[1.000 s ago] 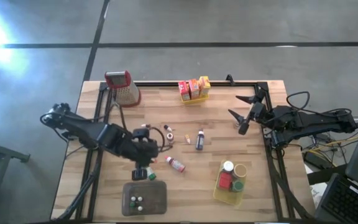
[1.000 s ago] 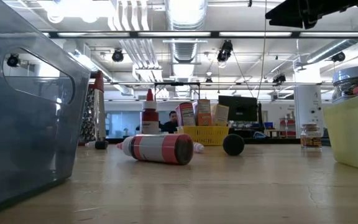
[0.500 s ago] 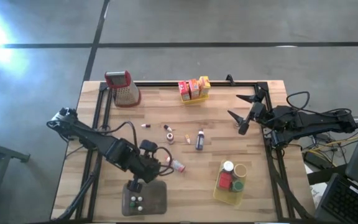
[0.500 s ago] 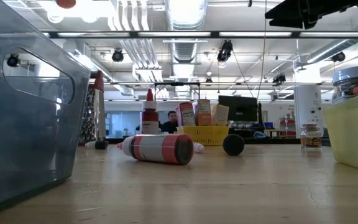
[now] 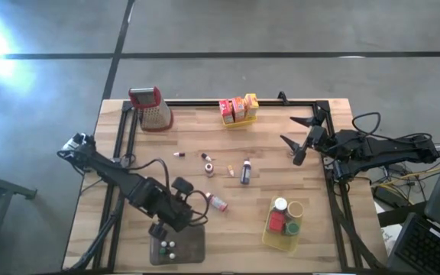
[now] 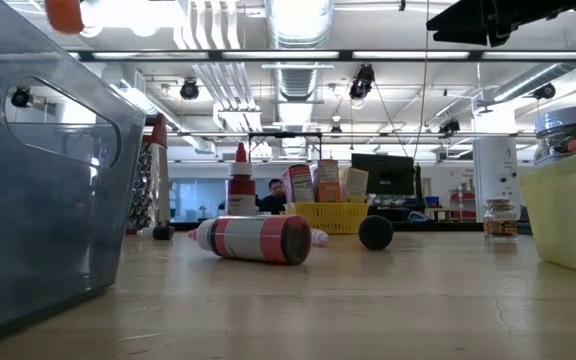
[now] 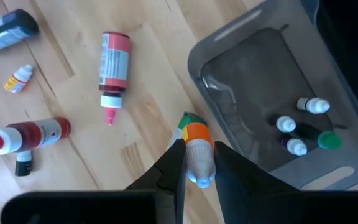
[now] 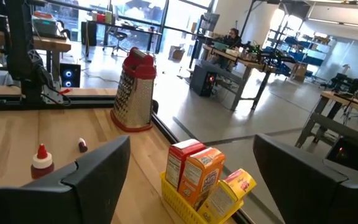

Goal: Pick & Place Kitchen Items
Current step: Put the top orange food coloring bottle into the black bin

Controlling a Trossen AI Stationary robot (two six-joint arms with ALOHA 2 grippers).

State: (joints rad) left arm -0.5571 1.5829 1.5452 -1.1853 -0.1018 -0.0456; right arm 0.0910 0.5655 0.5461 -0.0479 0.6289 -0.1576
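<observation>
Since a second before, the left end effector (image 7: 196, 163) had shifted slightly towards the grey tray's (image 5: 193, 243) near rim, its fingers clamped on a small orange-capped bottle (image 7: 197, 155). Just beyond it, the smooth translucent tray with rounded corners held three white-capped bottles (image 7: 288, 124) and a green-capped one (image 7: 328, 141). Beside it a red-labelled bottle (image 7: 114, 65) lay flat on the pale wood planks. The right end effector (image 5: 302, 140) waited well apart, fingers spread wide and empty.
</observation>
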